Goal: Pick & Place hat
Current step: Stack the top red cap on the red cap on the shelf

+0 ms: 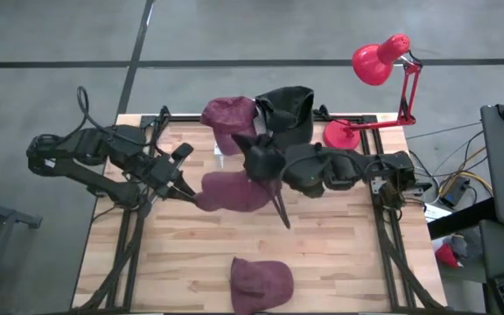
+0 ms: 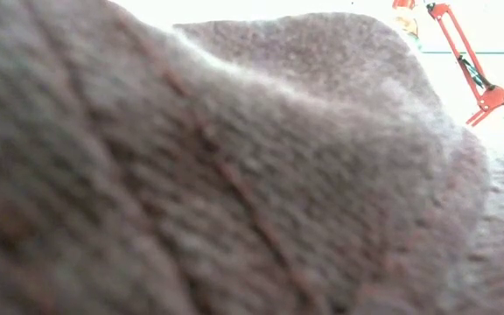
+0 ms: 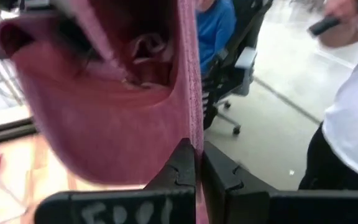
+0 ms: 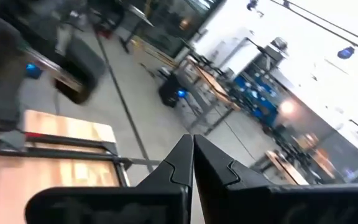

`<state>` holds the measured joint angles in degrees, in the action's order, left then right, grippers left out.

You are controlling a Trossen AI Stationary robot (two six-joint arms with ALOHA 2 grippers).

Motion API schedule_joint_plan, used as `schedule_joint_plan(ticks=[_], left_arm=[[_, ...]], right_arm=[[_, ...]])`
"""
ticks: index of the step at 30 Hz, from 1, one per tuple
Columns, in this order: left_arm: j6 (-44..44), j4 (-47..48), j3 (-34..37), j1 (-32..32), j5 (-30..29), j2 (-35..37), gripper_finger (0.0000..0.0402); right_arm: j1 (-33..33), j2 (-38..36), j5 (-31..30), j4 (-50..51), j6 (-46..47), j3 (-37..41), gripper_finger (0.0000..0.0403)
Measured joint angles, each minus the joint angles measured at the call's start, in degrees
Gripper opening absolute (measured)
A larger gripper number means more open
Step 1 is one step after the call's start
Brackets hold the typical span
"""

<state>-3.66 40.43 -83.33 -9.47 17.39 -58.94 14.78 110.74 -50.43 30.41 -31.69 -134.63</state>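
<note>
Surface: wooden table [image 1: 339, 262] on a grey floor, with a red desk lamp [image 1: 379, 66] at the far right corner.
Hats: one maroon hat [image 1: 233, 192] is held up at mid-table; a second [image 1: 227, 115] is seen at the far edge beside a black hat [image 1: 289, 109]; a third [image 1: 261, 280] is laid at the near edge.
Left gripper [image 1: 185, 179]: pinched shut on the edge of the mid-table maroon hat, whose fabric is seen clamped between the fingers [image 3: 182, 168] in the left wrist view.
Right gripper [image 1: 280, 210]: closed on nothing, tip pointed toward the far left just beside the held hat.
Low view: blocked by maroon cloth, probably the near-edge hat.
Step advice: the pinch should be kept firm and the hat carried high enough that its sagging crown is not dragged.
</note>
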Motion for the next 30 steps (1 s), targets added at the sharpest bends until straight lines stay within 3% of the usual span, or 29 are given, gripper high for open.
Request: schedule_joint_plan(ticks=[12, 16, 19, 22, 26, 30], left_arm=[[0.77, -3.02, 0.0, -0.07, 7.17, -0.29, 0.0003], [2.8, -3.15, 0.07, -0.06, 4.45, 0.88, 0.0003], [3.32, -3.88, 0.08, 0.0, 1.64, 2.47, 0.0003], [3.17, -6.68, 0.12, 0.0, 0.53, 4.28, 0.0003], [1.64, -10.2, 0.15, -0.09, 0.56, 6.98, 0.0003], [-0.6, -14.3, 1.65, -0.24, 1.98, 8.99, 0.0003]], right_arm=[[-5.14, -2.44, -3.06, -10.64, -1.32, 0.0, 0.0008], [-5.79, -3.92, -9.77, -10.72, 0.24, 0.02, 0.0008], [-5.71, -5.38, -10.42, -9.51, 4.11, 0.02, 0.0008], [-5.34, -7.44, -5.32, -4.68, 11.09, 0.02, 0.0008], [-5.35, -10.67, 8.77, 2.89, 21.96, 0.02, 0.0008], [-5.02, -12.58, 16.49, 4.79, 25.95, 0.2, 0.0008]])
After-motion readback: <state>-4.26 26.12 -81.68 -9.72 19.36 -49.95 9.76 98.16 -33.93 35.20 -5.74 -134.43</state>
